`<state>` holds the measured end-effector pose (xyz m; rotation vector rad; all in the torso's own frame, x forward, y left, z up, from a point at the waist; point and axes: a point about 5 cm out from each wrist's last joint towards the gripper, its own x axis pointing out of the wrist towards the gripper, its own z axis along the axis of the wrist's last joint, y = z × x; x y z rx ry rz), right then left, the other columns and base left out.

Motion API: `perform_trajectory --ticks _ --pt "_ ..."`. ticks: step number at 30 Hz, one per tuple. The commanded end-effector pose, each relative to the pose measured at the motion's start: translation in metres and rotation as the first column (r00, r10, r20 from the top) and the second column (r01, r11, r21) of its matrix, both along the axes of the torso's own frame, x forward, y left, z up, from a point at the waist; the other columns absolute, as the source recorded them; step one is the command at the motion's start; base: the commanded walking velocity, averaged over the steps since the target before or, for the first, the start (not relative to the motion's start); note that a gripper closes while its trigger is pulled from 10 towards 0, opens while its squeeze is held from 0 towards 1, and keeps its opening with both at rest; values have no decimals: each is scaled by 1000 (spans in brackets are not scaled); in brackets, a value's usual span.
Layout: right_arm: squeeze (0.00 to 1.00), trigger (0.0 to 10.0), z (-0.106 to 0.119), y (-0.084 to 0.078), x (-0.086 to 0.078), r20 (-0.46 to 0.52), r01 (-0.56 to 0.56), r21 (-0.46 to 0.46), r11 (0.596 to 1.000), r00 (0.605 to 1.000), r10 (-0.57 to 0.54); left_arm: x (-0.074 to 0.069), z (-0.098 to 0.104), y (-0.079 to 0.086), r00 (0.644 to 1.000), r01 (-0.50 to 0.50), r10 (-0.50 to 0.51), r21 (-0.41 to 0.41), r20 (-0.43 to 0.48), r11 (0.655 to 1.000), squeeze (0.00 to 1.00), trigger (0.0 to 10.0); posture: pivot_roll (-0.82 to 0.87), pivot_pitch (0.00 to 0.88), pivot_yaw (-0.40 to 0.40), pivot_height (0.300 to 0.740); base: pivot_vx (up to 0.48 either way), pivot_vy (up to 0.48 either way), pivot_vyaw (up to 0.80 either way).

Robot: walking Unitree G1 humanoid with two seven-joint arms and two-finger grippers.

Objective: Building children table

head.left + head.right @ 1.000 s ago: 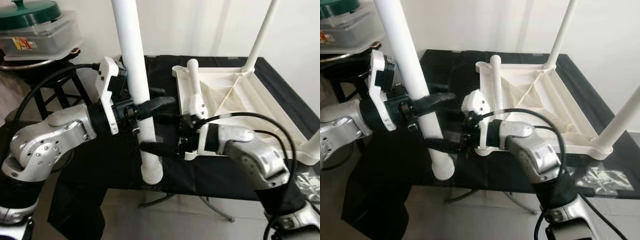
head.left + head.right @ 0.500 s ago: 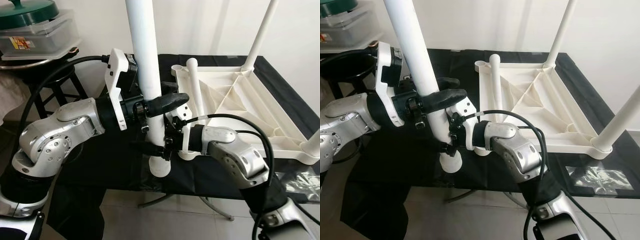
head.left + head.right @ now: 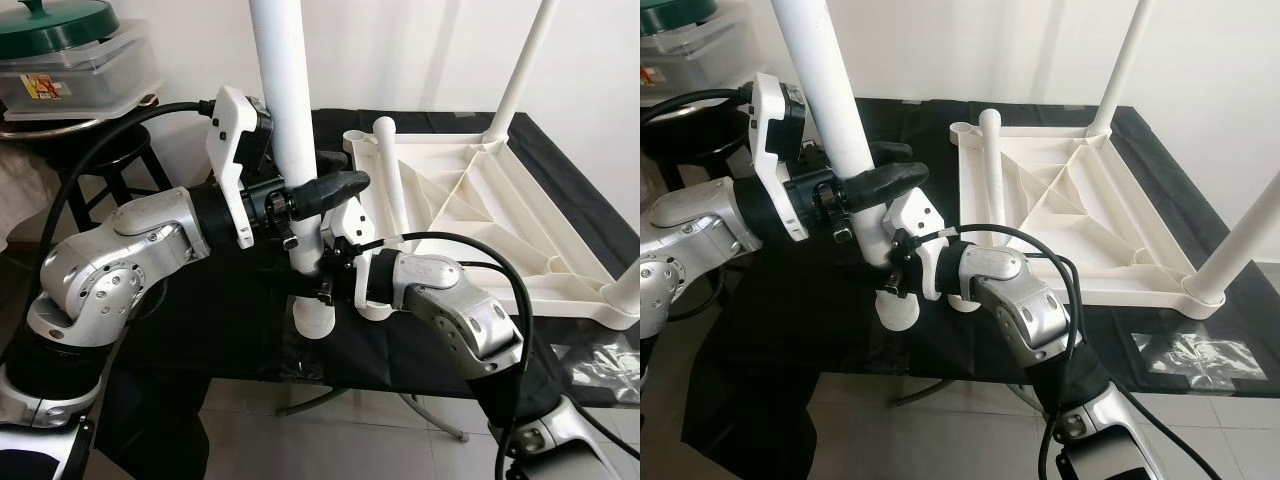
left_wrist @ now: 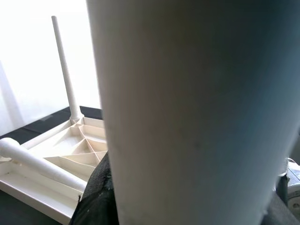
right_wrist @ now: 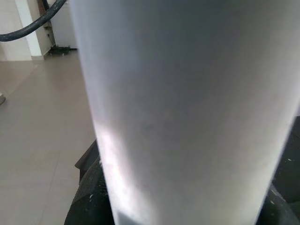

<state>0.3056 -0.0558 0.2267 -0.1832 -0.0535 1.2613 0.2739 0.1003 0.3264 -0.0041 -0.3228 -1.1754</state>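
The left hand point(image 3: 320, 190) is clamped on a white leg point(image 3: 285, 120) held nearly upright, and the right hand point(image 3: 315, 285) grips the same leg lower down, near its bottom end. The leg hangs over the near edge of the black surface point(image 3: 230, 330), just beside the upturned white tabletop point(image 3: 480, 200). Legs already stand at two of the tabletop's corners.

White leg tube point(image 3: 285, 110): smooth matt plastic. Upturned table frame point(image 3: 500, 215): same white plastic, slight sheen. Tabletop point(image 3: 240, 320): matt black cloth. Arms point(image 3: 120, 265): brushed silver metal; left gripper point(image 3: 320, 190) fingers: black, semi-gloss.
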Motion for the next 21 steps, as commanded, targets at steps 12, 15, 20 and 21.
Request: perform_trajectory --ticks 12,15,20,21 --pt "0 0 -10 -2 14 -10 152 -21 988 988 -152 0 10 7 998 -33 38 -118 47 993 1000 10000 -20 56 -3 740 0 0 0" --pt "0 0 -8 -14 25 -6 279 24 960 960 -279 2 13 23 994 -94 101 -179 32 979 1000 10000 -20 55 -3 740 0 0 0" --pt "0 0 4 -32 41 -17 446 137 884 894 -448 2 13 51 974 -217 227 -223 18 950 1000 10000 -19 57 -2 740 0 0 0" --pt "0 0 4 -32 41 -17 446 137 884 894 -448 2 13 51 974 -217 227 -223 18 950 1000 10000 -19 57 -2 740 0 0 0"
